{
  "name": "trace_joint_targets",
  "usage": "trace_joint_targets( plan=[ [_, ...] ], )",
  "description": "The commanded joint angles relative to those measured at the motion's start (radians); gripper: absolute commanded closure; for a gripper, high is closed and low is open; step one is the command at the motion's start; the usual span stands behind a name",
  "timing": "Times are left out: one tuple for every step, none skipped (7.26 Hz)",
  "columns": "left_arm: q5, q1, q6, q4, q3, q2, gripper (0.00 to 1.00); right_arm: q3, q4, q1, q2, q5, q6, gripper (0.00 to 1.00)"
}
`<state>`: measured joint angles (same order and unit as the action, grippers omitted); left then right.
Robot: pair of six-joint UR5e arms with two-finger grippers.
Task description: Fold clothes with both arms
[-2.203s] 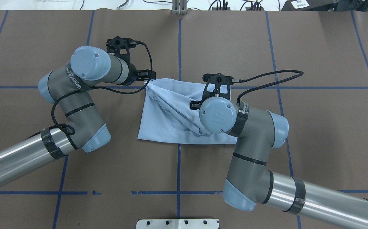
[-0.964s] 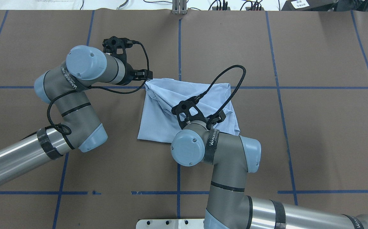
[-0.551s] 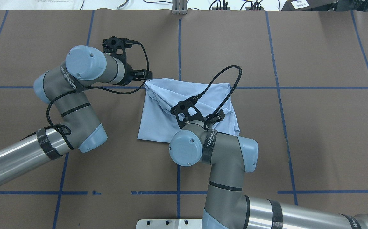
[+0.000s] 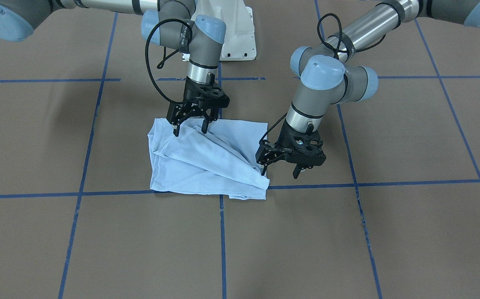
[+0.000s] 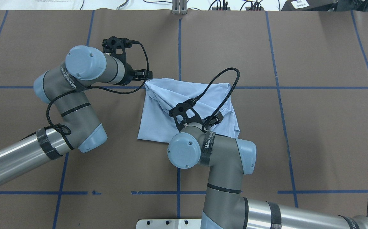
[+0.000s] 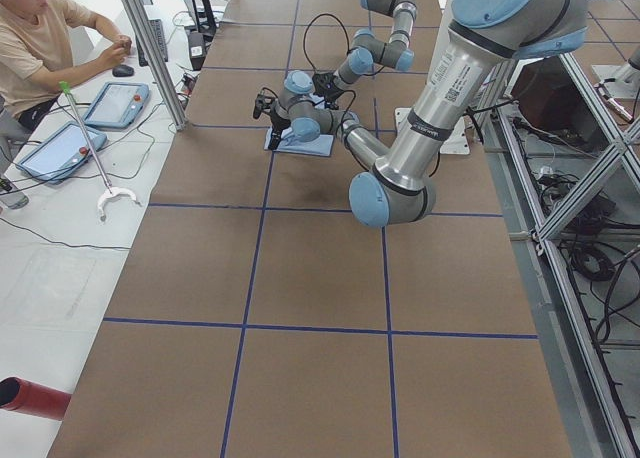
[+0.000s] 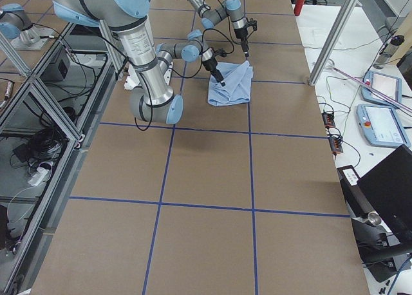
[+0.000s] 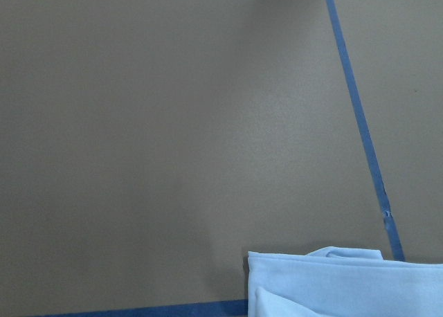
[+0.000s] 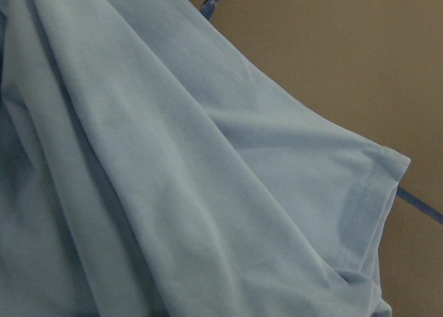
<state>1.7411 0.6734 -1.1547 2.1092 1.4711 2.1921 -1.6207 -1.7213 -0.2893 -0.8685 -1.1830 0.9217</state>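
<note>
While T-shirt (image 5: pixel 156 118) stays, right arm (image 5: pixel 224 153) — drawn back.

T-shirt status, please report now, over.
Left gripper open, beside the T-shirt corner. Right gripper open, above its robot-side edge. T-shirt folded, rumpled, on table. Nothing in the way.

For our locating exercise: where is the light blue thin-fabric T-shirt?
In the overhead view, the light blue T-shirt lies across the central blue tape line, partly under the right arm, beside the left arm.
</note>
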Motion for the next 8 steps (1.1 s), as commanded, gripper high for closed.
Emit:
trace_joint_targets(
  plan=[
    [0.000,0.000,-0.002,0.000,0.000,-0.002,0.00,0.001,0.003,0.005,0.002,-0.001,0.006,0.00],
    [0.000,-0.002,-0.002,0.002,0.000,-0.008,0.00,0.001,0.003,0.007,0.000,-0.001,0.006,0.00],
    [0.000,-0.002,-0.002,0.002,0.000,-0.008,0.00,0.001,0.003,0.010,0.000,-0.001,0.008,0.00],
    [0.000,-0.002,-0.002,0.002,0.000,-0.009,0.00,0.001,0.003,0.016,0.000,-0.001,0.009,0.00],
    [0.000,-0.002,-0.002,0.002,0.000,-0.009,0.00,0.001,0.003,0.016,-0.003,-0.001,0.008,0.00],
    [0.000,-0.002,-0.002,0.002,0.000,-0.009,0.00,0.002,0.002,0.016,-0.006,0.000,0.002,0.00],
    [0.000,-0.002,-0.003,0.002,0.000,-0.011,0.00,0.002,0.002,0.016,-0.007,0.002,0.002,0.00],
    [0.000,-0.002,-0.003,0.002,0.003,-0.011,0.00,0.010,0.002,0.016,-0.006,0.003,0.008,0.01]
  ],
)
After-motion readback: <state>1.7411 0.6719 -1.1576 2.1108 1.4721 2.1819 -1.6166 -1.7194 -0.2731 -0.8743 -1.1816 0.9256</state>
